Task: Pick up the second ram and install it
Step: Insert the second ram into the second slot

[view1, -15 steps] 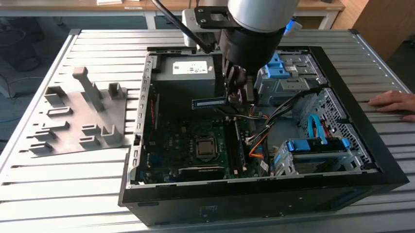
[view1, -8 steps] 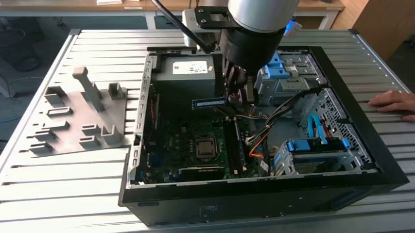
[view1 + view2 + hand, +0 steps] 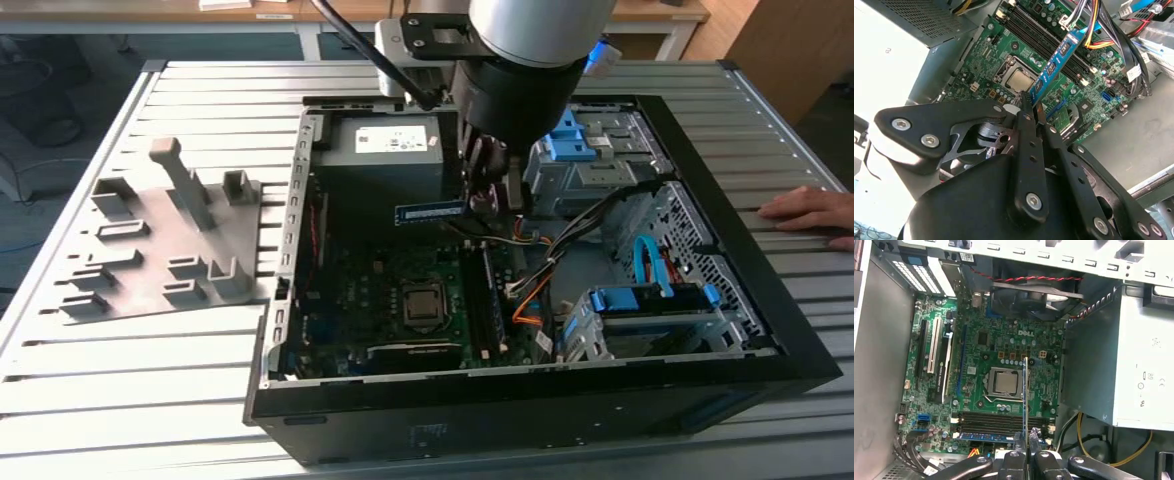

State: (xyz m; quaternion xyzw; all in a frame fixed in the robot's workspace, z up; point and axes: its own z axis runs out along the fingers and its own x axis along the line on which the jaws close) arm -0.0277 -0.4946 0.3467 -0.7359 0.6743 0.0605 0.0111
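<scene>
I'm starting wide: the slatted metal table (image 3: 160,330) is carrying the open PC case (image 3: 534,410), which is lying with its open side up. The arm (image 3: 534,40) is reaching down into it. Its upper part is running off the frame, and its bulk is hiding part of the far interior in the exterior view. Toward the exterior view's left, the grey holder tray (image 3: 140,240) is sitting on the table beside the case. At the exterior view's right edge a person's hand (image 3: 814,212) is resting on the table, cut off at the wrist.

Inside the case I'm seeing the grey power supply (image 3: 387,150), the green motherboard (image 3: 1004,340), a bundle of cables (image 3: 587,225), a fan (image 3: 1039,297) and the processor (image 3: 1004,382).

The gripper (image 3: 1030,100) is pinching the second ram (image 3: 1056,60) near its middle, fingers pressed onto both flat faces. The stick is hanging above the motherboard, jutting toward the exterior view's left, just in front of the power supply. In the first wrist view I'm getting it edge-on, crossing the memory slots (image 3: 999,420) beside the processor. How high it is hanging over them I can't tell. The slot nearest the gripper is holding a blue-labelled stick (image 3: 986,436).
</scene>
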